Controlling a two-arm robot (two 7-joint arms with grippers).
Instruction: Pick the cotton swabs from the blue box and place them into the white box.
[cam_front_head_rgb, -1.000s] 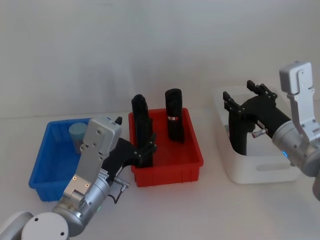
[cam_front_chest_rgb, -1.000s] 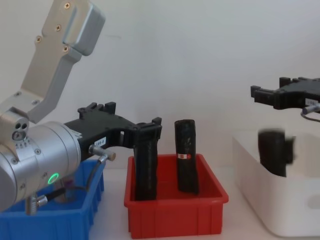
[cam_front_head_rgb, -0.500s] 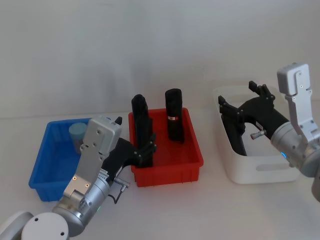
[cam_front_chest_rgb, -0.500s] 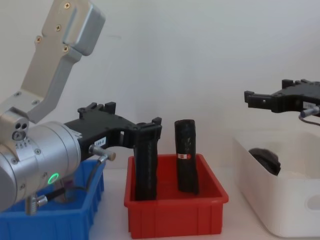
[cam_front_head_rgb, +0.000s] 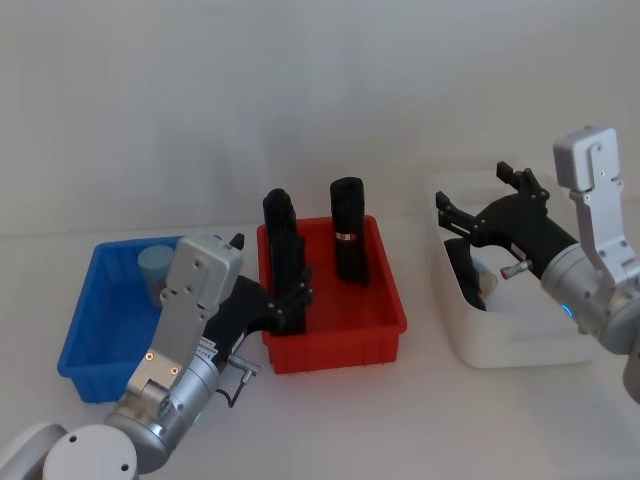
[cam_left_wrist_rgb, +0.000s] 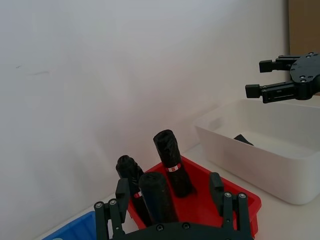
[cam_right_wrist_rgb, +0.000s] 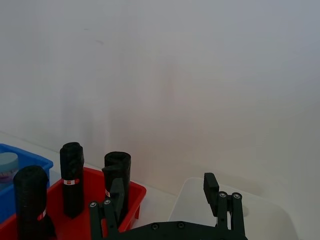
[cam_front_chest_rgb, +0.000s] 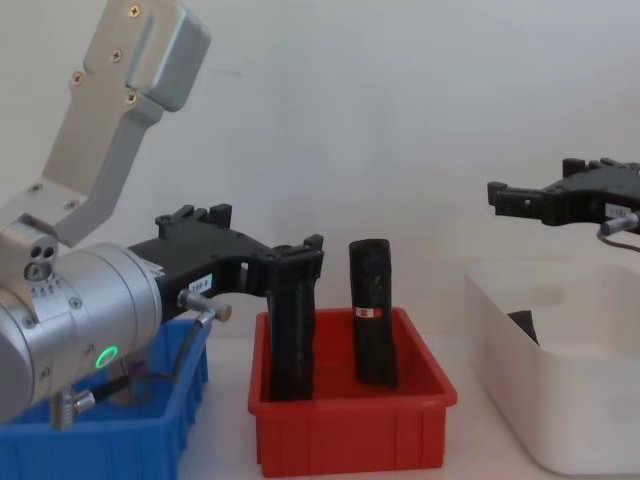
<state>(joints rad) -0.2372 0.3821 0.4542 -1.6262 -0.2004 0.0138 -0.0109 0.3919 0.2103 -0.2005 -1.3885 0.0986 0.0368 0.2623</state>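
Now | right gripper (cam_front_head_rgb: 452, 213): fingers spread, empty, above the white box (cam_front_head_rgb: 520, 345) | black roll (cam_front_head_rgb: 466, 272): lying inside white box | cotton swabs (cam_front_head_rgb: 154, 268): one jar in blue box (cam_front_head_rgb: 90, 350), far from white box | left gripper (cam_front_head_rgb: 292, 295): open, over red bin (cam_front_head_rgb: 340, 335).

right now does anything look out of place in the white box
Yes. A black roll lies toppled inside the white box, though that box is meant for cotton swabs. One swab jar sits in the blue box. The right gripper hovers open above the white box.
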